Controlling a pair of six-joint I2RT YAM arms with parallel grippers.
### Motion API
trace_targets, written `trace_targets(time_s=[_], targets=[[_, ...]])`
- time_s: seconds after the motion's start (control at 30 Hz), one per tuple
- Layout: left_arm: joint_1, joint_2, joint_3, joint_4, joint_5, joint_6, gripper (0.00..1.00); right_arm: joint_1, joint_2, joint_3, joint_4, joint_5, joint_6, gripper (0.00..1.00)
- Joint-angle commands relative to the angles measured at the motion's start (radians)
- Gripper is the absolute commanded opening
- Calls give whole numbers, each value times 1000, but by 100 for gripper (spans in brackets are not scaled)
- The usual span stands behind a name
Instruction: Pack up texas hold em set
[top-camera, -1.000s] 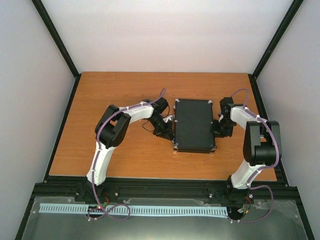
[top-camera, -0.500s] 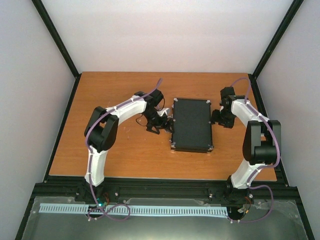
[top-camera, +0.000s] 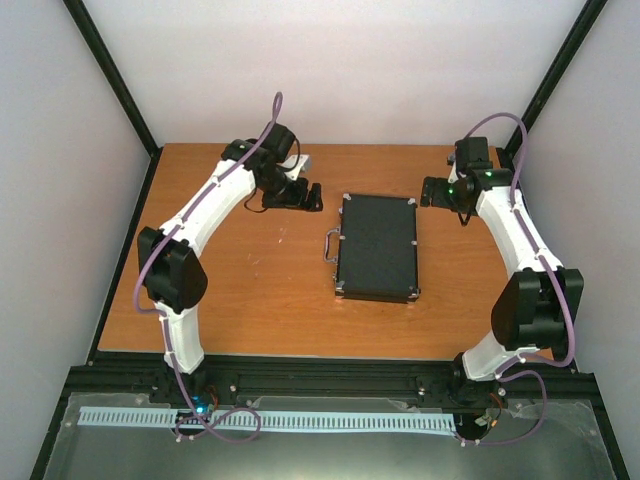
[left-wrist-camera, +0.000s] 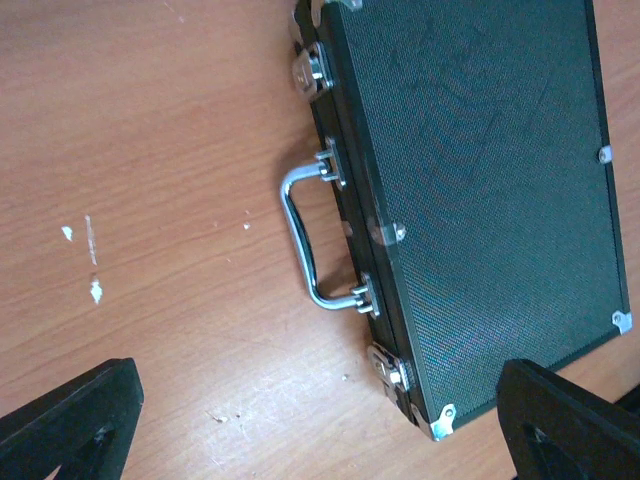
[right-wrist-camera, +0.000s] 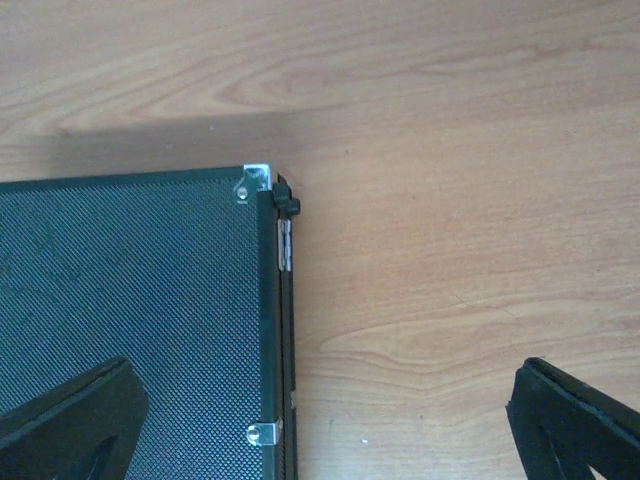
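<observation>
The texas hold em set shows as a flat black briefcase (top-camera: 378, 248) lying shut on the wooden table, its metal handle (top-camera: 329, 245) on the left side. My left gripper (top-camera: 303, 196) hovers open beyond the case's far-left corner, apart from it. In the left wrist view the briefcase (left-wrist-camera: 480, 170), its handle (left-wrist-camera: 303, 240) and both latches lie ahead of the wide-open gripper (left-wrist-camera: 320, 440). My right gripper (top-camera: 431, 192) is open by the far-right corner. The right wrist view shows that corner of the briefcase (right-wrist-camera: 130, 290) and its hinge side above the empty gripper (right-wrist-camera: 325, 430).
The table (top-camera: 250, 300) is boxed in by white walls and black corner posts (top-camera: 110, 75). A black rail runs along its near edge, where both arm bases stand. Small white scuffs (left-wrist-camera: 92, 260) mark the wood left of the handle.
Both grippers opened and both arms drew back from the briefcase's sides toward the far end of the table. The case shifted slightly left and now lies free.
</observation>
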Motion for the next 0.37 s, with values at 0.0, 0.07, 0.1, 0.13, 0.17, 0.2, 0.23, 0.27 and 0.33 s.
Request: trace_targets(time_s=[0.0, 0.07, 0.1, 0.13, 0.17, 0.2, 0.23, 0.27, 0.33], targets=[[-7, 0, 65, -6, -116, -32, 100, 11, 2, 54, 24, 6, -12, 100], [-6, 2, 81, 5, -160, -49, 100, 11, 9, 74, 19, 15, -12, 100], [-5, 0, 88, 11, -178, -54, 100, 11, 12, 83, 17, 15, -13, 100], [-5, -4, 96, 16, -188, -57, 100, 11, 11, 86, 17, 13, -15, 100], [-6, -7, 101, 23, -197, -61, 100, 11, 9, 88, 18, 10, -21, 100], [-5, -12, 106, 30, -200, -63, 100, 12, 4, 86, 21, -2, -32, 100], [-5, -15, 110, 34, -201, -62, 100, 14, -5, 76, 31, -3, -39, 100], [-6, -17, 117, 34, -204, -62, 100, 14, -11, 68, 42, 1, -37, 100], [-6, -19, 118, 35, -210, -64, 100, 14, -18, 64, 44, 14, -32, 100]])
